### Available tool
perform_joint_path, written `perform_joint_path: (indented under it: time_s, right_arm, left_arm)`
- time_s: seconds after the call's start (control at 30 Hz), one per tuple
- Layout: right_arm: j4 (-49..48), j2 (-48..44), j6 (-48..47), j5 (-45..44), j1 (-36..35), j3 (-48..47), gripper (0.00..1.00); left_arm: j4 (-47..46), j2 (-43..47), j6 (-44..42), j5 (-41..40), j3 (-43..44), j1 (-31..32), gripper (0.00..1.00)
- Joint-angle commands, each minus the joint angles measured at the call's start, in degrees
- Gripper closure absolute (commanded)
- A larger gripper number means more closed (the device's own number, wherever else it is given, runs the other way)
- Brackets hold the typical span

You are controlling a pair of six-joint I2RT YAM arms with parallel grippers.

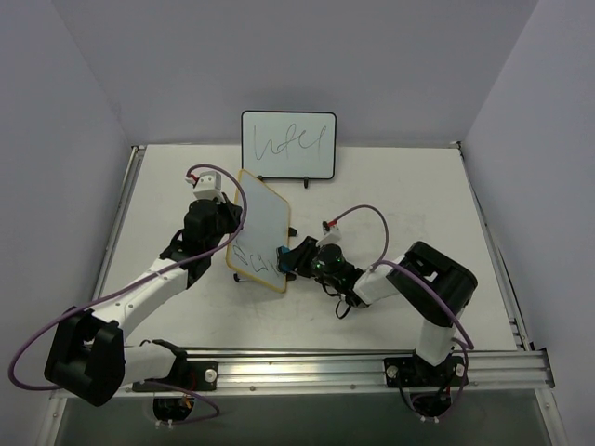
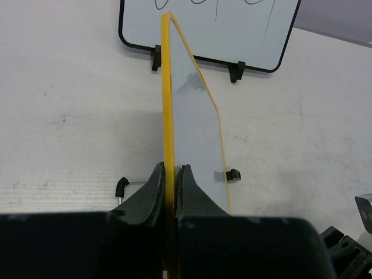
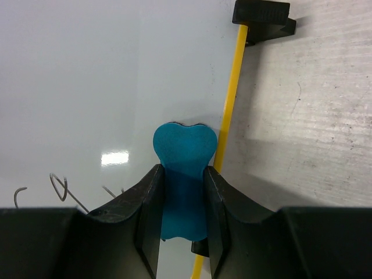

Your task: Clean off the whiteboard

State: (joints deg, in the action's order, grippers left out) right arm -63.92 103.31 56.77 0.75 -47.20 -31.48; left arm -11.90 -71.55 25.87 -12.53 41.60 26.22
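Observation:
The whiteboard (image 1: 262,223) has a yellow-tan frame and stands tilted on edge at the table's middle, with dark scribbles (image 1: 249,256) on its lower part. My left gripper (image 1: 230,230) is shut on the board's left frame edge; in the left wrist view the frame (image 2: 168,104) runs between the fingers (image 2: 154,186). My right gripper (image 1: 294,256) is shut on a blue eraser (image 3: 185,145) and presses it against the white face (image 3: 87,87) next to the frame's right edge. A few scribble strokes (image 3: 61,189) show to the eraser's left.
A black-framed whiteboard (image 1: 288,144) with one scribble line stands upright at the back of the table, also in the left wrist view (image 2: 232,23). Small black clip feet (image 2: 233,174) sit on the yellow board's edge. An aluminium rail (image 1: 372,367) runs along the near edge.

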Motion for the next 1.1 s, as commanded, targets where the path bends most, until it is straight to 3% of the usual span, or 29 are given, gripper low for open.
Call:
perform_joint_path:
  time_s: [0.0, 0.57, 1.07]
  right_arm:
    - [14.0, 0.5, -1.8, 4.8, -6.2, 2.2, 1.0]
    - [12.1, -0.4, 1.9, 0.0, -17.3, 0.4, 1.0]
    - [12.7, -4.8, 7.1, -0.1, -20.8, 2.7, 1.0]
  left_arm:
    - [10.1, -3.6, -3.6, 3.8, -2.8, 2.4, 0.98]
    - [3.9, 0.6, 2.5, 0.7, -9.3, 2.5, 0.98]
    - [0.2, 0.5, 3.7, 0.0, -10.8, 2.4, 0.98]
